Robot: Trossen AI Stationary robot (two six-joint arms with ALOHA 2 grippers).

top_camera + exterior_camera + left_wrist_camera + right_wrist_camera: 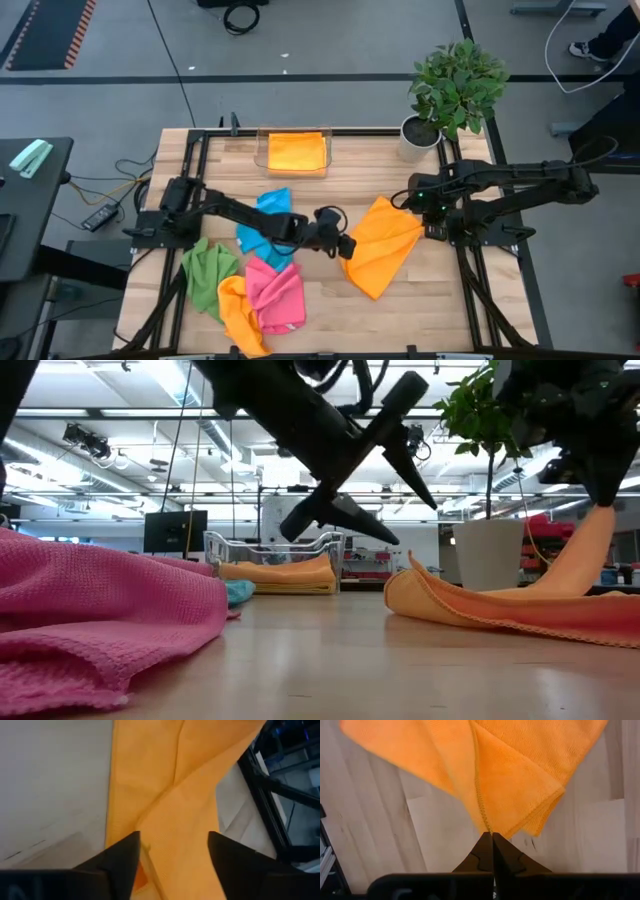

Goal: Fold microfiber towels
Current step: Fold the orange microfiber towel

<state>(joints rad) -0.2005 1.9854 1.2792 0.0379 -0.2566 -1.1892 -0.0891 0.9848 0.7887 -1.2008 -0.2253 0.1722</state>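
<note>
Towels lie scattered over the wooden table (350,310) — green (207,272), pink (276,293), blue (263,226) and a small orange one (240,318) heaped at the left, another orange one folded in the clear tray (263,152) at the far edge. The large orange towel (382,245) sprawls mid-table; the right gripper (492,836) pinches its corner, jaws clamped tight, lifting that edge. The left gripper (173,851) hovers above the towel's opposite edge, fingers (125,855) spread apart, holding nothing.
</note>
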